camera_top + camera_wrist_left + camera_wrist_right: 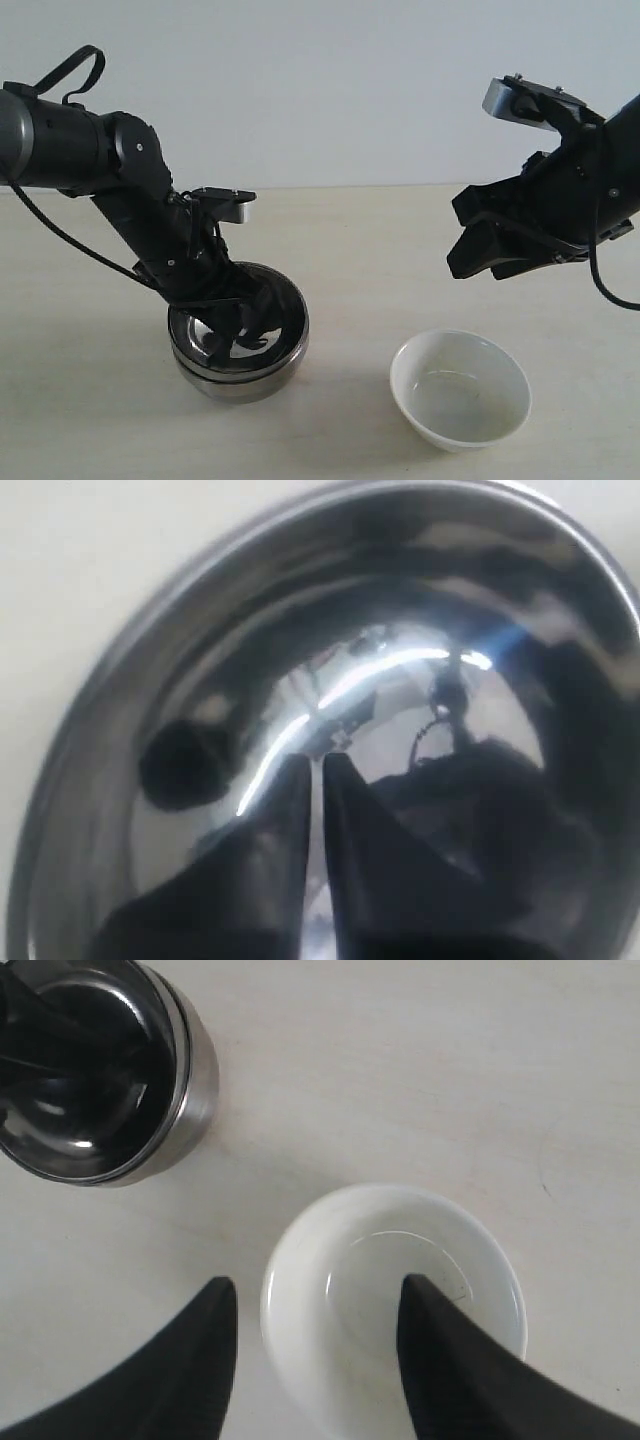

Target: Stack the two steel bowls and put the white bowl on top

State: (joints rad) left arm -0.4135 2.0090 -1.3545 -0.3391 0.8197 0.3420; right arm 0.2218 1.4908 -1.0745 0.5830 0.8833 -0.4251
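Note:
The two steel bowls sit nested one inside the other on the left of the table; in the right wrist view the stack shows as a double rim. My left gripper reaches down inside the upper bowl. Its fingertips are shut to a thin slit, with nothing visible between them. The white bowl stands upright and empty at the front right. My right gripper hangs open well above it, and its fingers frame the white bowl without touching it.
The table is a pale wooden surface against a plain light wall. A hand's width of bare table separates the steel stack from the white bowl. Nothing else stands on the table.

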